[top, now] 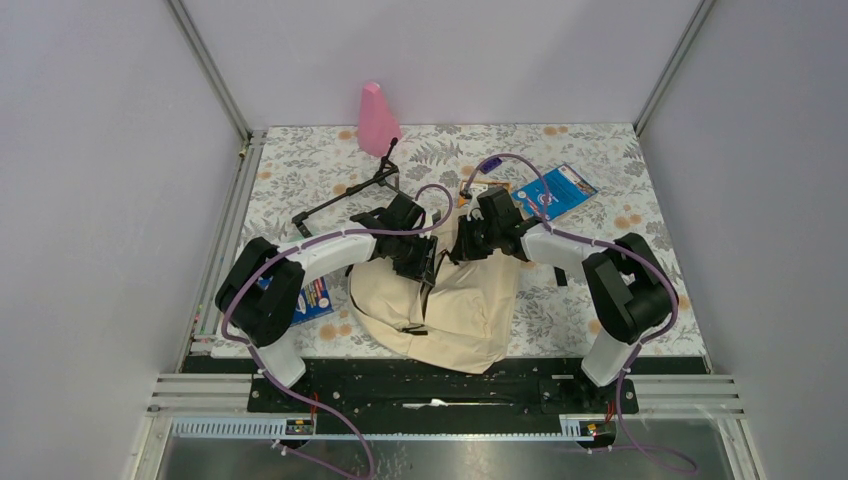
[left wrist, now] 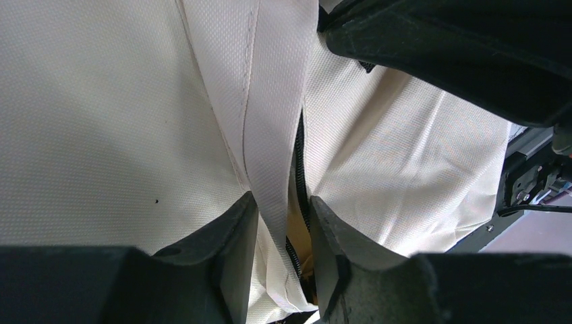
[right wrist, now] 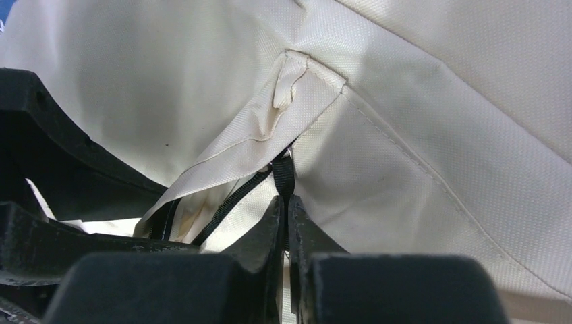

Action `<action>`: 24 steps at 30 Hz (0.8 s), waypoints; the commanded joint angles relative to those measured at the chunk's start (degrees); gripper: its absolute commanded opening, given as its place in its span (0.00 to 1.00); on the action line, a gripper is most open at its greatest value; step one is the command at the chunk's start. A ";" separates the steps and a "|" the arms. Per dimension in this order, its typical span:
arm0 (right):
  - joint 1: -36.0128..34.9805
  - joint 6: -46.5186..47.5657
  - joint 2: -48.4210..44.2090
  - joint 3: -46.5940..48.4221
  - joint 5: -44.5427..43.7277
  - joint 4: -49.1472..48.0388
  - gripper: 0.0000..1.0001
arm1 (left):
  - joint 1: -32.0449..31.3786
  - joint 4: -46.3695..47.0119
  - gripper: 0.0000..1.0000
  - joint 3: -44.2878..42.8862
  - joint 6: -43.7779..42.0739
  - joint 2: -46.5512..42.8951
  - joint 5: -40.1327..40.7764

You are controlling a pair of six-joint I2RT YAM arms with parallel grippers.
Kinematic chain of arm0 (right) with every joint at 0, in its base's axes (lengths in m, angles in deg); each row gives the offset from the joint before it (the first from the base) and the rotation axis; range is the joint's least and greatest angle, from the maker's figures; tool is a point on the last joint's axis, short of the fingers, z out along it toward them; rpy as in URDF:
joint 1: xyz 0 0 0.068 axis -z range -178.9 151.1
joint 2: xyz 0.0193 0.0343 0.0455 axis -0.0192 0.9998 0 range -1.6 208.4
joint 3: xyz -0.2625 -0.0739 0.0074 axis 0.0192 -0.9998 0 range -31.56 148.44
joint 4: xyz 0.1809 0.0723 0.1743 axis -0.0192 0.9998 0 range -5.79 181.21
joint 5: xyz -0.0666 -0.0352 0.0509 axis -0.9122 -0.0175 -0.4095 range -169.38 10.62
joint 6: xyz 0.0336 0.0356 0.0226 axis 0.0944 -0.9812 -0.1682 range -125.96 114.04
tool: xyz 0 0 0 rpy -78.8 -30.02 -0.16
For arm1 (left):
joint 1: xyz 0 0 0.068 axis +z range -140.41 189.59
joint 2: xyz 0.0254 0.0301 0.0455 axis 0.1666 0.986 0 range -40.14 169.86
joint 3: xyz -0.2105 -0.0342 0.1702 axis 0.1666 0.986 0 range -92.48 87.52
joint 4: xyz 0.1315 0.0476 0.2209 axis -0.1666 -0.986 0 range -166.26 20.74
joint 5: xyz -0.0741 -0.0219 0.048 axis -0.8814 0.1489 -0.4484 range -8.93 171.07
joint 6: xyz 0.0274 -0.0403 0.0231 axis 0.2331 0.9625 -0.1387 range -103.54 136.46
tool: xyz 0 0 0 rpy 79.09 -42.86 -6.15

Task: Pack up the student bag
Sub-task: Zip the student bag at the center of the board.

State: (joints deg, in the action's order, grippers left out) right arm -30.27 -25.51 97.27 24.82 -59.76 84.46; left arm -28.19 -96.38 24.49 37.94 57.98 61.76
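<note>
Clearly early in the job. Finds the bag [top: 455,310] lying slumped at the middle of the table's [top: 620,160] near edge, just in front of the arm bases. Looks to be at the unzipping step, judging by both grippers. Pinches the zipper pull [right wrist: 284,177] with the right gripper [right wrist: 286,202], jaws clenched almost together on the black tab. Straddles a fold of cream fabric beside the zipper [left wrist: 297,162] with the left gripper [left wrist: 281,202], jaws parted on either side of that fold, seemingly to brace the bag. Shows nothing packed yet: leaves a pink bottle [top: 377,118] at the far edge, a blue packet [top: 555,192] toward the far right corner, a second blue packet [top: 312,298] by the left edge under the left arm, and a thin black stand [top: 345,200] left of centre, all outside the bag. Leaves the bulk of the work ahead, then: opening the zipper fully, loading the loose things, closing up.

From above, gives the layout, with both arms meeting over the bag's far end and the loose things around it, but hides the fingertips and the zipper under the wrists. From the left wrist, reveals the black zipper teeth running down beside the fold, plus a dark part of the other arm at the top right. From the right wrist, alone shows the pull tab and the stitched corner where the seam ends; cannot tell from there how far the opening reaches.
</note>
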 commanded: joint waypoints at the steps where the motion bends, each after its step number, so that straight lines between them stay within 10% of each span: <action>1: 0.04 -0.75 -1.08 1.38 0.20 -2.01 0.00 | 0.16 0.30 0.33 -1.87 -0.20 -0.86 -0.74; 15: -1.90 -1.69 -18.17 -5.80 0.28 -2.83 0.00 | 1.26 -0.07 0.72 -2.15 -4.66 -14.80 20.41; 24: -9.07 -7.69 -20.46 -14.33 -0.40 -11.68 0.00 | 4.93 1.05 0.77 -9.75 3.46 -8.14 2.00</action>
State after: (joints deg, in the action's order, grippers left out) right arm -35.30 -29.57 79.43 13.08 -60.50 79.02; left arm -23.78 -97.62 18.92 37.15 44.67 72.25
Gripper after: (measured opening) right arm 0.022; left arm 0.763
